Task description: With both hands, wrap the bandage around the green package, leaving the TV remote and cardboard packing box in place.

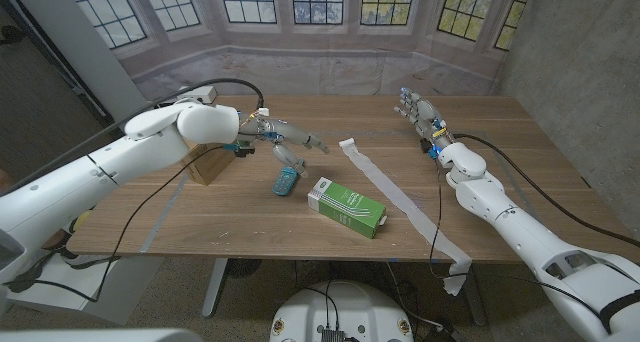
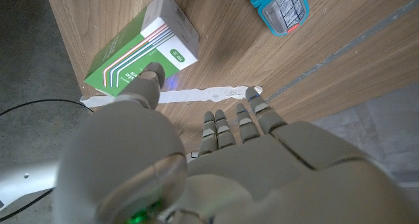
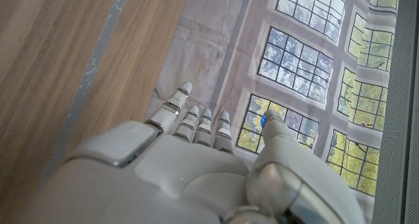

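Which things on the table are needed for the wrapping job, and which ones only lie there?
Needed: long white bandage strip; green and white package box.
Only lying there: blue TV remote; brown cardboard packing box.

The green package (image 2: 141,46) bears print too small to read, and no other text is legible.

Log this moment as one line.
left hand: open, above table | right hand: open | bandage: unwrapped, beside green package
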